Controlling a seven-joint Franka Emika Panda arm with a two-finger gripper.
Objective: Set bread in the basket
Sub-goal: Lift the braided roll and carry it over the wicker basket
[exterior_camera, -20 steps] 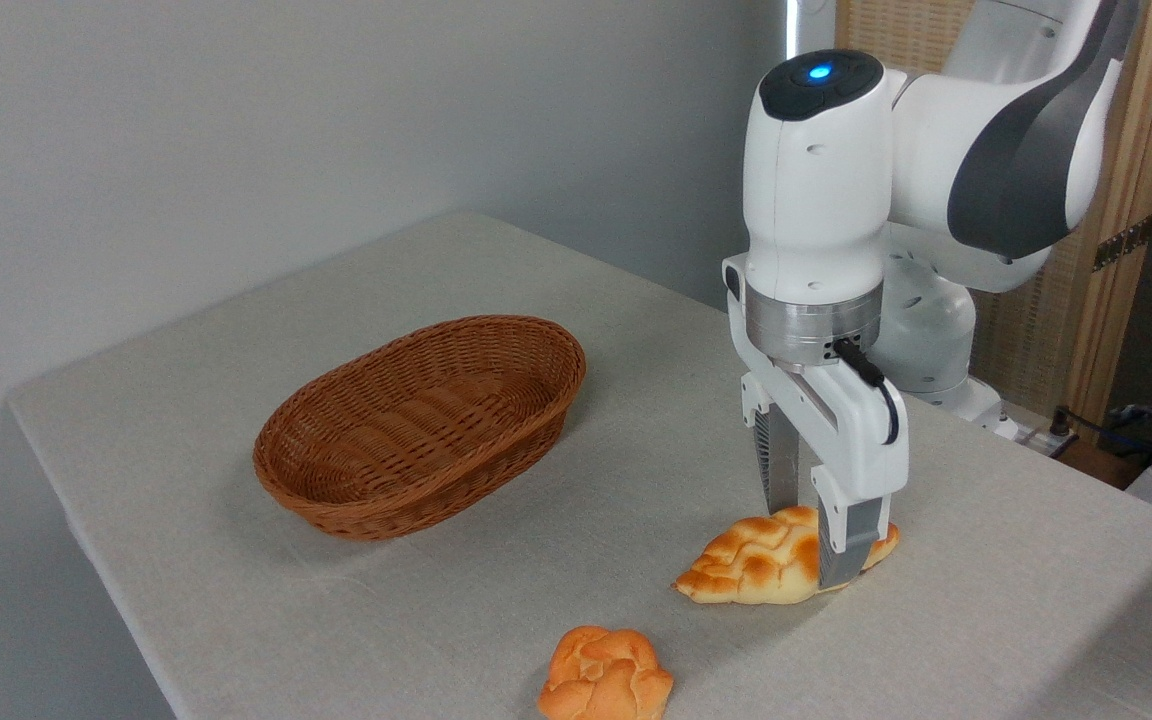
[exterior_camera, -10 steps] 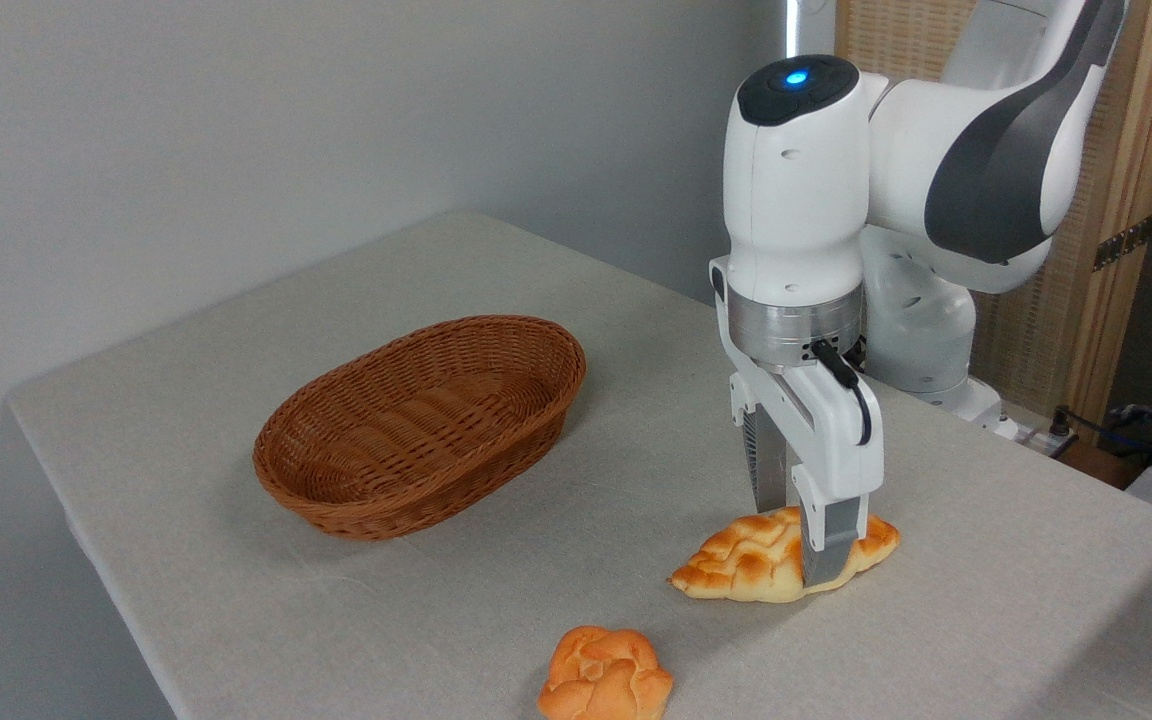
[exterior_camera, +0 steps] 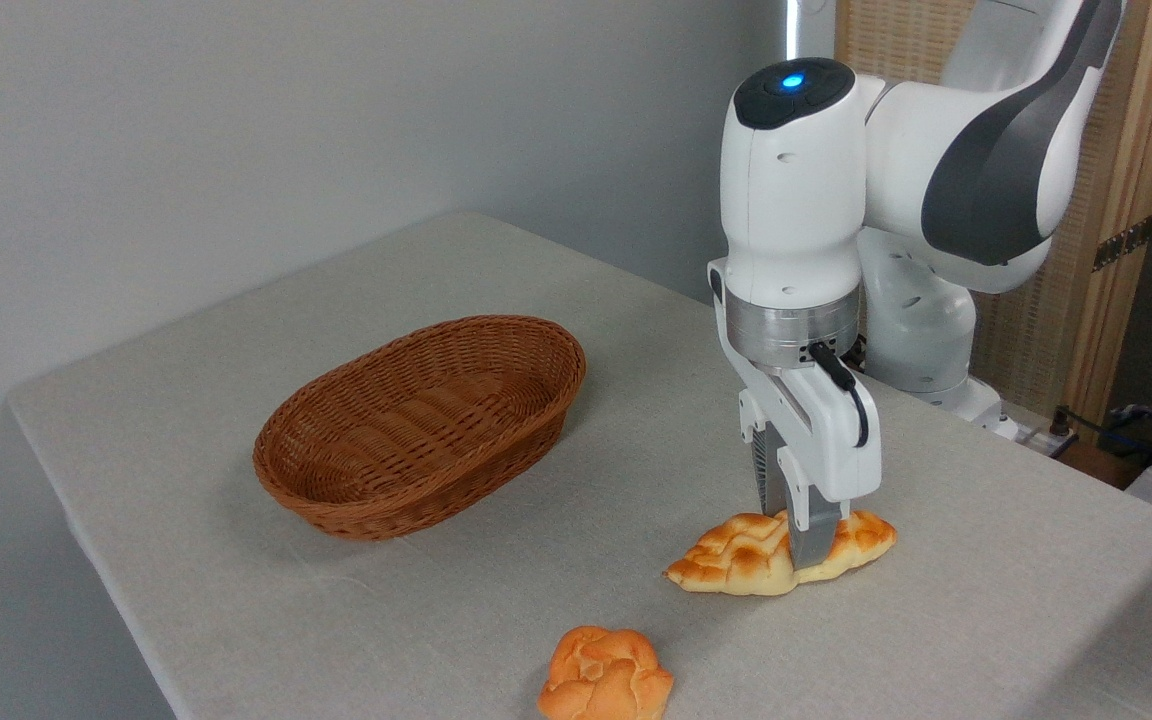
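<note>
Pinching the bread [exterior_camera: 736, 560] across its middle, the claw [exterior_camera: 796, 545] stands vertical with its jaws drawn in against the loaf's two long flanks; the loaf looks dented at the grip. The bread appears to rest on the tabletop [exterior_camera: 986, 620], its pointed ends reaching toward 9 and 3 o'clock of the claw.

Risks, as judged from this view:
- The crust seems soft and lumpy, so the loaf could sag at both tips or slide out once lifted.
- A grip set slightly toward the 3 o'clock end would leave the longer 9 o'clock end hanging, tilting the loaf in transit.
- A low carry could catch that drooping tip on the near rim of the basket [exterior_camera: 331, 515], pushing the basket or knocking the loaf loose.

The basket lies empty toward 9 to 10 o'clock of the claw, well apart. A small round bun [exterior_camera: 604, 677] sits near the tabletop's front edge, toward 7 o'clock of the claw, off the direct line to the basket; contact seems unlikely.
</note>
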